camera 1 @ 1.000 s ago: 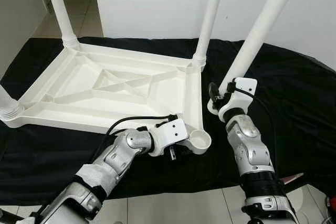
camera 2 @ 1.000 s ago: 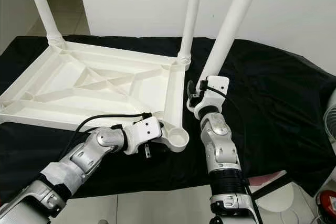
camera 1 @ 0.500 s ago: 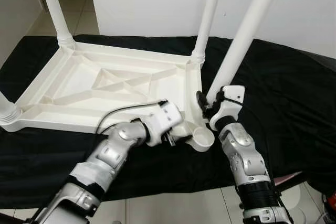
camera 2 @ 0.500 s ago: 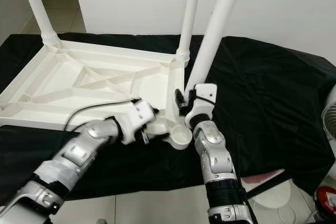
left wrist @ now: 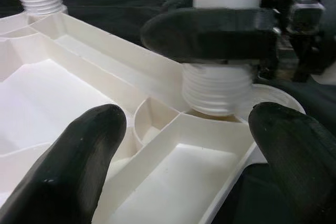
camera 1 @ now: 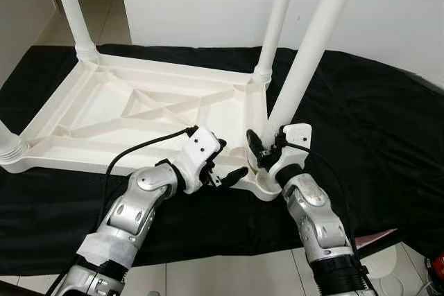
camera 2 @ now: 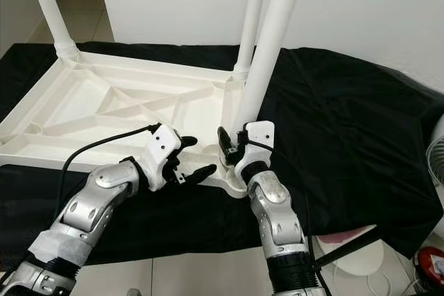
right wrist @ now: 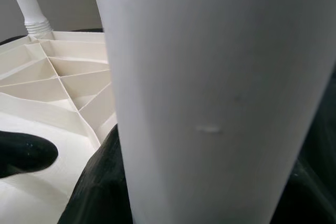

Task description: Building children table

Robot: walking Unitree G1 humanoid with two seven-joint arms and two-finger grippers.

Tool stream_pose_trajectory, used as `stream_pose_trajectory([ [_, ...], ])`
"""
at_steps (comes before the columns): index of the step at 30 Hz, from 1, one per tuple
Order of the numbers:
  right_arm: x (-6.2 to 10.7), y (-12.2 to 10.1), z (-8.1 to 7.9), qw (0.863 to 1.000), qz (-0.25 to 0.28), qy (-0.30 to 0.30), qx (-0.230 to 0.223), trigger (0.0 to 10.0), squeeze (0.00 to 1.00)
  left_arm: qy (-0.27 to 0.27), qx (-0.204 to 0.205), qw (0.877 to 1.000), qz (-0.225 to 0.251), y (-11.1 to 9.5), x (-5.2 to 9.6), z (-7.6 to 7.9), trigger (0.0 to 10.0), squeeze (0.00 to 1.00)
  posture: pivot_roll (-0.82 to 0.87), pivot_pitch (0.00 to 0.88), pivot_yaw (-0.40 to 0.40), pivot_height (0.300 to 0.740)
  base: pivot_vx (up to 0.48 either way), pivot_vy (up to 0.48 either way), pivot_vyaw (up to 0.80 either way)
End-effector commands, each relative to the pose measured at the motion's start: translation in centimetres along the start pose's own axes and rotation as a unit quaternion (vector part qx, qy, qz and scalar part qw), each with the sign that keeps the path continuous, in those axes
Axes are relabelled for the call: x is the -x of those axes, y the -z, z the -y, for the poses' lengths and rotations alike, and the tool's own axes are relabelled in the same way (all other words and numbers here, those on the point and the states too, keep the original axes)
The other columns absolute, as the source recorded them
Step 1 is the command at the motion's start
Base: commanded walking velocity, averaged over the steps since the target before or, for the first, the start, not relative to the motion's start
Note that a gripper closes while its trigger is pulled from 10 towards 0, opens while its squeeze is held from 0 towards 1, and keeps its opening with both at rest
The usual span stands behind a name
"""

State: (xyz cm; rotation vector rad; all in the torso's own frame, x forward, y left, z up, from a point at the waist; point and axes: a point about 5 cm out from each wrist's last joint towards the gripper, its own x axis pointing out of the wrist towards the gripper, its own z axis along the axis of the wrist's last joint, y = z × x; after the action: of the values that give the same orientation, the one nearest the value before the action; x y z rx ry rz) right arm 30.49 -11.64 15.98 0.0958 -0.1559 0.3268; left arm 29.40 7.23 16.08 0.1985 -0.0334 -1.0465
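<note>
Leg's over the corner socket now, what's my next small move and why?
Probably lower the leg straight down and start twisting. The right gripper grips it near the base, its threaded end sits just above the corner socket of the tabletop, tilted. The left gripper is open beside the corner.

A black cloth (camera 1: pixel 361 116) covered the support from edge to edge, draping over its front edge above a pale tiled floor (camera 1: pixel 229 275). On the cloth lay a white tabletop (camera 1: pixel 139 112), upside down, ribbed underside up, toward the left edge.
</note>
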Motion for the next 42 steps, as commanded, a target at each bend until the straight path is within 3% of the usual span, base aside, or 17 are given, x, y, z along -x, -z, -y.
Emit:
stream_pose_trajectory([
  [1, 0.2, -0.3, 0.2, 1.000, 0.008, -0.002, 0.004, 10.0, 0.00, -0.058, 0.011, 0.998, 0.000, 0.1, 0.0, -0.3, 10.0, 0.00, 0.07, 0.068, -0.082, 0.740, 0.000, 0.000, 0.00],
  [6, 1.1, 0.3, 0.3, 1.000, -0.003, -0.005, 0.027, 10.0, 0.00, -0.066, 0.044, 0.997, 0.010, 0.6, 0.4, 1.2, 10.0, 0.00, 0.07, 0.061, -0.088, 0.740, 0.000, 0.000, 0.00],
  [14, 2.0, 1.2, 0.4, 0.999, -0.031, -0.008, 0.033, 10.0, 0.00, -0.066, 0.030, 0.997, 0.012, 1.1, 1.7, 1.2, 10.0, 0.00, 0.07, 0.051, -0.092, 0.740, 0.000, 0.000, 0.00],
  [37, 2.9, 1.8, 0.6, 0.997, -0.048, -0.019, 0.057, 10.0, 0.00, -0.052, 0.018, 0.998, 0.013, 0.8, 2.2, 1.7, 10.0, 0.00, 0.07, 0.048, -0.092, 0.740, 0.000, 0.000, 0.00],
  [42, 3.5, 2.2, 0.1, 0.992, -0.054, -0.063, 0.100, 10.0, 0.00, -0.052, 0.015, 0.998, 0.014, 0.8, 2.3, 1.5, 10.0, 0.00, 0.07, 0.049, -0.090, 0.740, 0.000, 0.000, 0.00],
])
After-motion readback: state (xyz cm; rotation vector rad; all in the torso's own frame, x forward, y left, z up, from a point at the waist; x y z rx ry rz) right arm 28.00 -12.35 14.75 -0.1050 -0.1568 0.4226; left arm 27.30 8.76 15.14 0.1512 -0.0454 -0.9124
